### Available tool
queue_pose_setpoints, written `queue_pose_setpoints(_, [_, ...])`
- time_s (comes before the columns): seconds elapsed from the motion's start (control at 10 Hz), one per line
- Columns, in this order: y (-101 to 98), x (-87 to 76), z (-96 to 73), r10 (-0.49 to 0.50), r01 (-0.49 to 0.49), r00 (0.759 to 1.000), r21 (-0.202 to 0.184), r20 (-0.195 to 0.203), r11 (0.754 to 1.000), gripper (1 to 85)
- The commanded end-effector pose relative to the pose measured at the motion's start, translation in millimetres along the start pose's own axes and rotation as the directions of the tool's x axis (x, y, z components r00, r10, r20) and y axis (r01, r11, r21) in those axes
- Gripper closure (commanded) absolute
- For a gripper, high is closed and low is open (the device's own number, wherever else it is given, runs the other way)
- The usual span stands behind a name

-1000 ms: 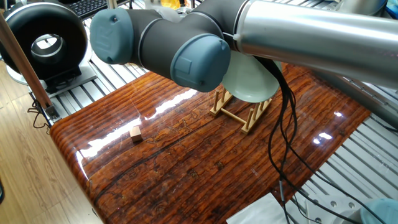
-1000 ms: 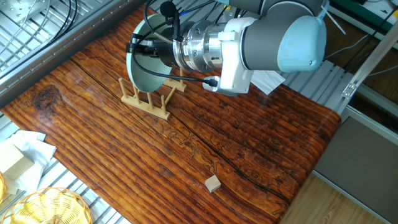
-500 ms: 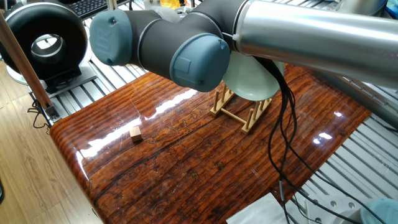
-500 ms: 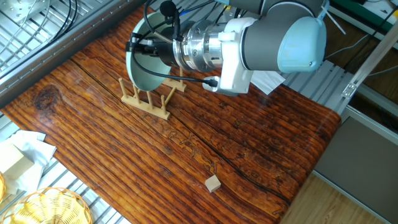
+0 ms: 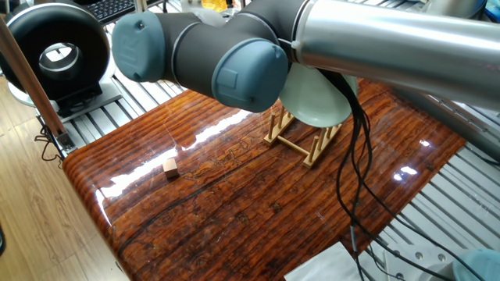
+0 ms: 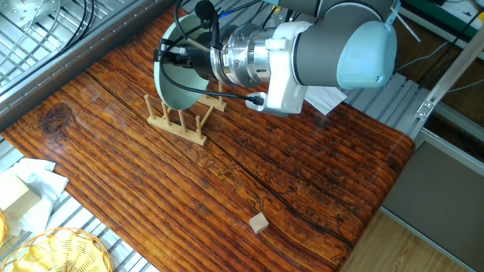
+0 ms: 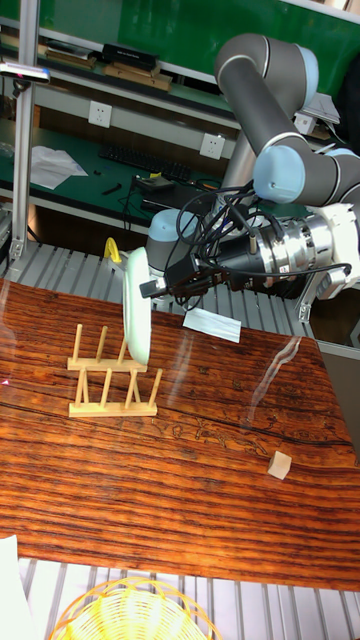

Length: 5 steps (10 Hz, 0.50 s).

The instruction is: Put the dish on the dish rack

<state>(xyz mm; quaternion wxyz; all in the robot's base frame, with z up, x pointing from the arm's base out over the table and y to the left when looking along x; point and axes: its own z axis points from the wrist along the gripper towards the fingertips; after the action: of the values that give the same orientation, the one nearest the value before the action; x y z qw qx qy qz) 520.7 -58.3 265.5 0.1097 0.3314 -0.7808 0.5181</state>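
The pale mint-green dish stands upright on edge, its lower rim held above the pegs of the light-wood dish rack. My gripper reaches in from the right and is shut on the dish's upper rim. In the other fixed view the dish stands over the rack, with the dark gripper at its rim. In one fixed view the arm's elbow hides the gripper; only the dish's lower part and the rack show. The dish's weight does not rest on the rails.
A small wooden cube lies on the glossy wood table toward its other end. A yellow wicker basket sits off the near corner. White paper lies behind the table. Black cables hang from the arm.
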Motion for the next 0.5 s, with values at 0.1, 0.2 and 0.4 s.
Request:
queue_pose_setpoints(0.1, [8.3, -4.0, 1.8, 0.02, -0.02, 1.0, -0.014, -0.003, 1.0, 84.7])
queue_pose_setpoints(0.2, [9.8, -6.8, 1.7, 0.025, -0.025, 1.0, -0.014, -0.003, 1.0, 84.7])
queue_pose_setpoints(0.4, [13.0, -12.8, -0.2, 0.034, -0.034, 0.999, -0.015, -0.007, 0.999, 84.7])
